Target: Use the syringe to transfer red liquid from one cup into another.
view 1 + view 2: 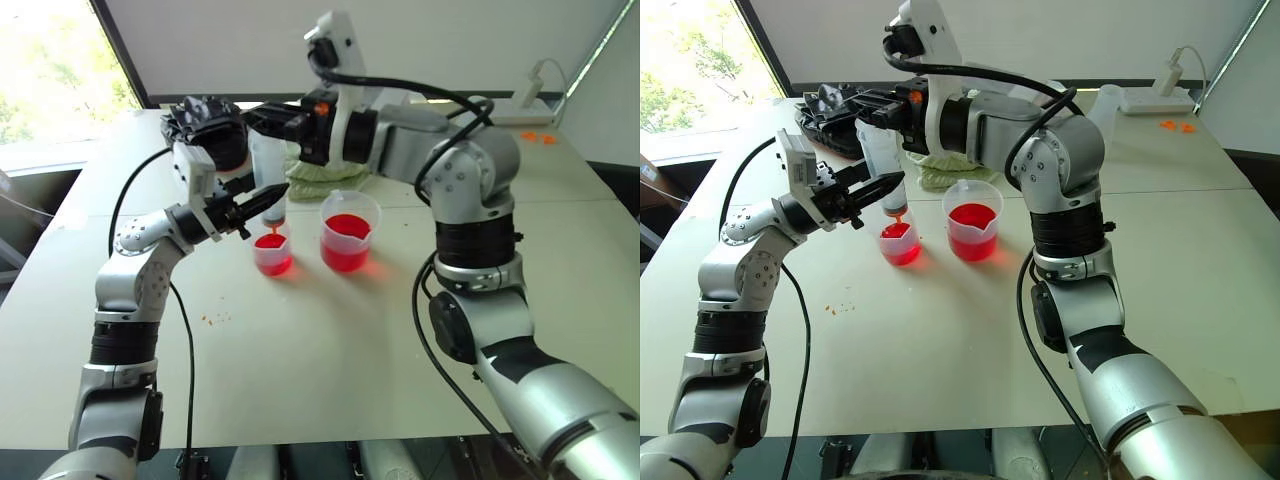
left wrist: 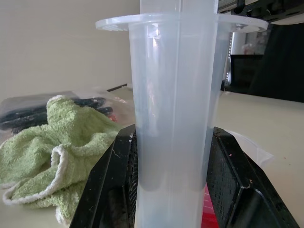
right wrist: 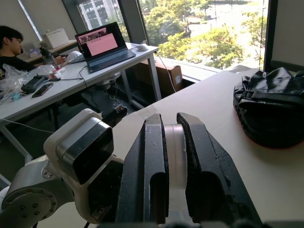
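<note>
The clear syringe [image 1: 268,168] stands upright with its orange-red tip [image 1: 275,229] at the mouth of the smaller cup [image 1: 272,254], which holds red liquid [image 1: 899,248]. My left gripper [image 1: 262,201] is shut on the syringe barrel [image 2: 173,118], one black finger [image 2: 110,185] on each side. My right gripper [image 1: 873,106] reaches in level from the right and is shut on the white plunger top [image 3: 174,154]. The larger beaker [image 1: 349,232], partly filled with red liquid, stands just right of the small cup.
A green towel [image 1: 325,176] lies behind the cups and a black bag [image 1: 203,120] sits at the table's far left. A white power strip [image 1: 530,100] and orange bits [image 1: 540,137] lie at the far right. A person sits at a desk [image 3: 12,45] beyond the table.
</note>
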You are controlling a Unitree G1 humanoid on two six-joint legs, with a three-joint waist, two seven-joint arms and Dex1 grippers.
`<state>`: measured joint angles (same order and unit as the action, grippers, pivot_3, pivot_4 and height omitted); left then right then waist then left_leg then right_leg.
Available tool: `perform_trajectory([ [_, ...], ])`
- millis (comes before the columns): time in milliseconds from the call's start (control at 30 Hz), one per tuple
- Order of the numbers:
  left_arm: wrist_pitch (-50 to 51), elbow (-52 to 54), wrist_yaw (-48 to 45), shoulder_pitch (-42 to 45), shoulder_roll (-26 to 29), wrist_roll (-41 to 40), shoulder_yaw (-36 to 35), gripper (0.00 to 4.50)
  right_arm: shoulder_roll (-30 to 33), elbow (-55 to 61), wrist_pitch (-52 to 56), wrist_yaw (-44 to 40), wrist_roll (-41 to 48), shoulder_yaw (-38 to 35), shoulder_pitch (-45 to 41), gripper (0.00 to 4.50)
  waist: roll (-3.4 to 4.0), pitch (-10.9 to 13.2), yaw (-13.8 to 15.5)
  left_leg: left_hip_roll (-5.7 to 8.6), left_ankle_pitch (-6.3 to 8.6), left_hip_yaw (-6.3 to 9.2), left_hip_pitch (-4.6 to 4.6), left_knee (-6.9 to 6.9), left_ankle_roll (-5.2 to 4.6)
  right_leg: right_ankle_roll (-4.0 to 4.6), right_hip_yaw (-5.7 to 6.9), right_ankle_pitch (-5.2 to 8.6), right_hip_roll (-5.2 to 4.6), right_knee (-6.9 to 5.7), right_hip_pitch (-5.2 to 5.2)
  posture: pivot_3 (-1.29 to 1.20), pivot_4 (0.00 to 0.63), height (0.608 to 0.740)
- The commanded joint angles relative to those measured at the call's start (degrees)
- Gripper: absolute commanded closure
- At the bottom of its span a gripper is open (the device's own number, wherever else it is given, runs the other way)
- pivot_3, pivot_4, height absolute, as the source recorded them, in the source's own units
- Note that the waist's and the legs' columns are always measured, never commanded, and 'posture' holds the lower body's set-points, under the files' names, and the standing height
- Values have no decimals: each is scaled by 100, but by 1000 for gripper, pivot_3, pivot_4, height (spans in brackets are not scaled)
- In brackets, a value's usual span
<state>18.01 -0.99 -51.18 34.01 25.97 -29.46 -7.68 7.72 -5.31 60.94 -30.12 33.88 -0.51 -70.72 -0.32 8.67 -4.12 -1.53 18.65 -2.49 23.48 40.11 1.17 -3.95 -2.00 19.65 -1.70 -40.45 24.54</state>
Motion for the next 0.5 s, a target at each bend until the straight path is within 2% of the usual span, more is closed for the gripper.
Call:
perform_trajectory([
  [33,-82,152,291,168,60,-80,-293,3105,-291,175,364,-312,299,403,60,4456,0,0,-2,0,0,0,0,0,0,0,0,0,0,0,0,0,150,724],
  [500,-20,199,349,171,68,-97,-332,3105,-231,166,390,-400,243,559,158,4456,0,0,-1,0,0,0,0,0,0,0,0,0,0,0,0,0,150,724],
])
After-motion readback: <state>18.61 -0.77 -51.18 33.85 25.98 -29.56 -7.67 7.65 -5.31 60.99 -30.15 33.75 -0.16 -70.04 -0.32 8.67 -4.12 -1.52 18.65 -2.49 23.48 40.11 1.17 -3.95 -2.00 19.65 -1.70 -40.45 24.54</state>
